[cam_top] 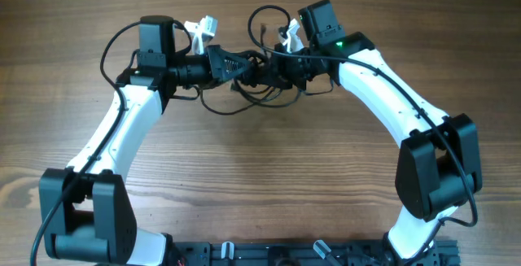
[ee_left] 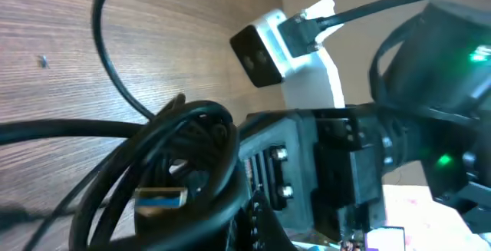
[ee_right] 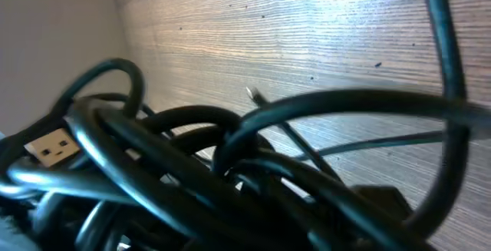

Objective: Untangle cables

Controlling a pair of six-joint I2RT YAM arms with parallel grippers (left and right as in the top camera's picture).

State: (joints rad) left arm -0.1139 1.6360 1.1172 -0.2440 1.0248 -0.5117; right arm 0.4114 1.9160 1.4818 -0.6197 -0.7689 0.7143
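Note:
The cables (cam_top: 248,87) are a knotted bundle of thin black cords at the far middle of the table, with loops trailing below and one loose end above. My left gripper (cam_top: 238,64) and right gripper (cam_top: 266,69) meet nose to nose at the knot, each shut on part of it. In the left wrist view the bundle (ee_left: 176,151) fills the foreground with a blue-tongued USB plug (ee_left: 161,198), and the right gripper's body (ee_left: 330,159) is just behind. In the right wrist view the tangle (ee_right: 192,174) hides my fingers. A USB plug (ee_right: 52,147) and a small metal tip (ee_right: 252,94) stick out.
The wooden table (cam_top: 260,185) lies under both arms. White camera mounts sit on the left wrist (cam_top: 203,28) and the right wrist (cam_top: 290,32). Thicker black arm wires (cam_top: 114,46) run along the left arm and the right arm (cam_top: 407,95).

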